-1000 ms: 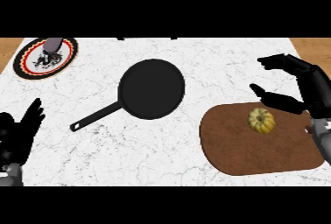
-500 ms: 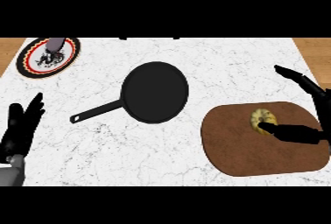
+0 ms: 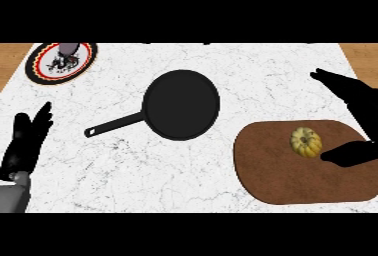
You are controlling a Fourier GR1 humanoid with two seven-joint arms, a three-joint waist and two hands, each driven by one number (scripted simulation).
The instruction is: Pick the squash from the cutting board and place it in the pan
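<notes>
A small yellow squash (image 3: pixel 306 141) lies on the brown cutting board (image 3: pixel 295 175) at the right of the counter. My right hand (image 3: pixel 354 95) is open around it: the thumb tip sits just right of the squash on the board, and the fingers stretch out above and behind it. Whether the thumb touches the squash I cannot tell. The black pan (image 3: pixel 181 104) rests in the middle of the counter, its handle pointing down-left. My left hand (image 3: pixel 25 145) rests open at the left edge, fingers up.
A round plate (image 3: pixel 60 61) with a red and black rim and a dark object on it stands at the back left corner. White marble counter (image 3: pixel 170 170) lies between pan and board.
My right hand has shifted a little to the right and lower over the board, the thumb now beside the squash rather than across it. The left hand has barely moved.
</notes>
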